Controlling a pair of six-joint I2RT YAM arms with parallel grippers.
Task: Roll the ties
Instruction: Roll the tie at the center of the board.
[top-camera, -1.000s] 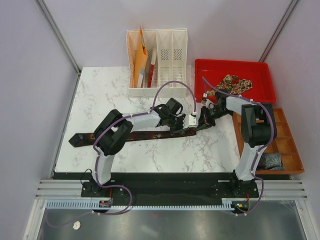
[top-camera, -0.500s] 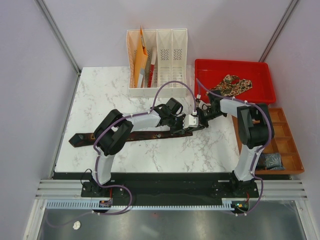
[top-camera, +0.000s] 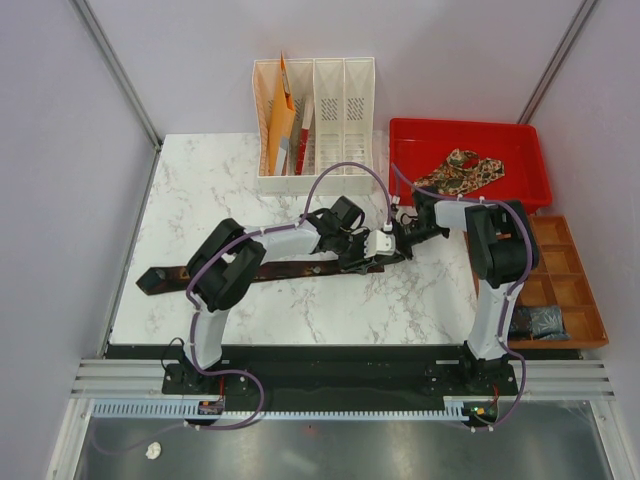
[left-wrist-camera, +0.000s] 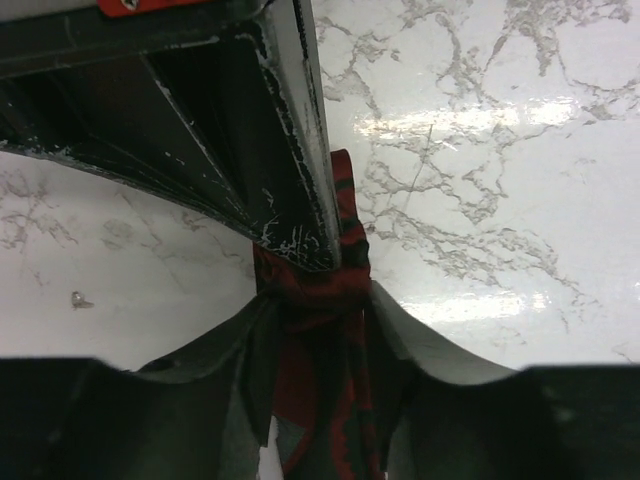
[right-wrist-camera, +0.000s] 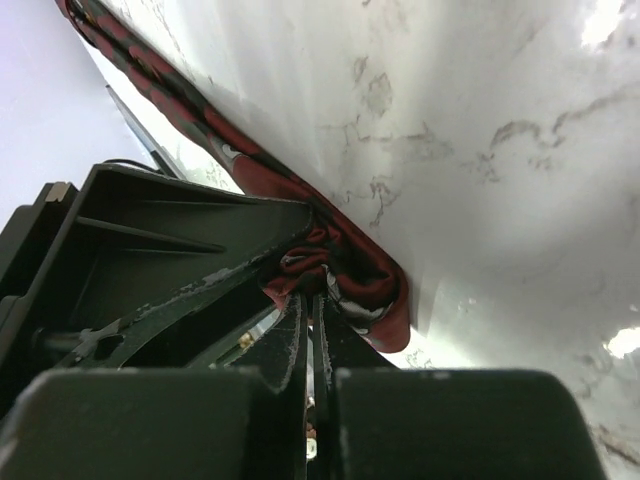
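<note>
Maroon tie (top-camera: 290, 270): lies on the marble surface (top-camera: 200, 190), closest of the task's things to the arm bases. Its long axis runs left to right, and its left tip is near the surface's left edge.
Cloth: dark maroon-brown and soft. It is flat along most of its length, but bunched and folded over at the right end.
Left hand (top-camera: 380, 255): opening at that bunched right end, with cloth still between its fingers (left-wrist-camera: 235, 345).
Right hand (top-camera: 402, 243): meets the same end from the right. Its fingers (right-wrist-camera: 285, 345) are nearly together with a fold at their tips, apparently pinching it.
Relation for the roll: both hands sit at the right end and the free length stretches away leftward, so the roll should travel left along the axis.
Paisley tie (top-camera: 462, 170): crumpled in the red tray (top-camera: 400, 130) at the far right. It is well apart from the hands and nearer the right arm.
</note>
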